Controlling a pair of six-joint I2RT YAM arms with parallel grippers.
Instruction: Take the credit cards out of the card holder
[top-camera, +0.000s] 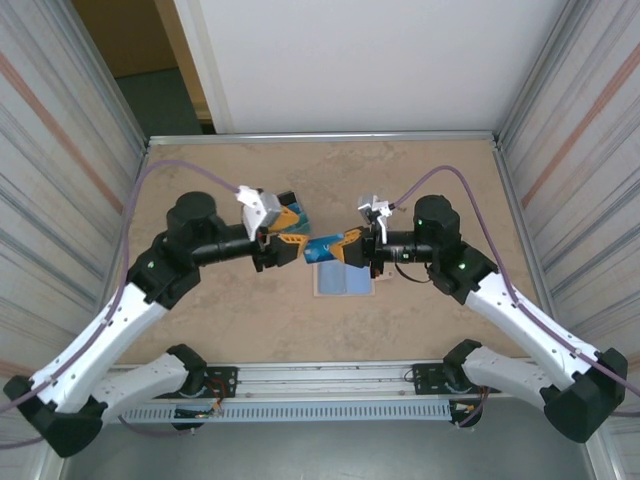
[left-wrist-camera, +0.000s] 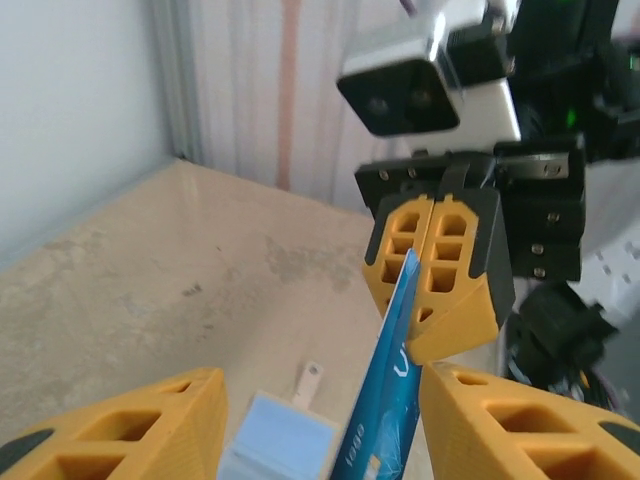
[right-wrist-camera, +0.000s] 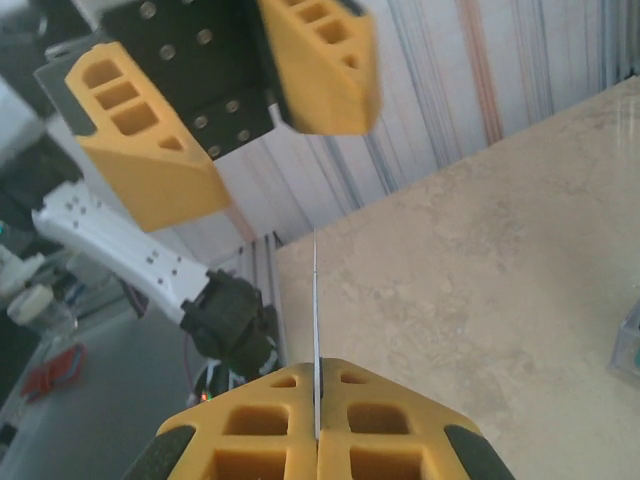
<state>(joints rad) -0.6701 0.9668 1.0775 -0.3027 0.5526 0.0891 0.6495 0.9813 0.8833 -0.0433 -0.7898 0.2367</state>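
1. Two pale-blue inner faces of the small beige folding card holder are lying spread open on the mottled tan table, nearest the arm bases. It is resting flat and free of both claws, probably so its pockets are facing up. Whether more cards are sitting inside, I cannot tell.
2. At about 11 o'clock from it, the thin blue plastic credit card is hanging above the table, turned on edge and already out of the holder.
3. The right gripper is reaching in from 3 o'clock of the card and pinching its end, jaws pressed together on the plastic. This looks like the grip that is carrying the card.
4. The left gripper is sitting at 9 o'clock of the card with its yellow fingers spread apart. The card's free end is running between them, near one finger, but contact is unclear. I judge the card is being handed across to the left arm.
5. Farther toward 12 o'clock, bare table is stretching to the white wall, offering room for setting the card down.
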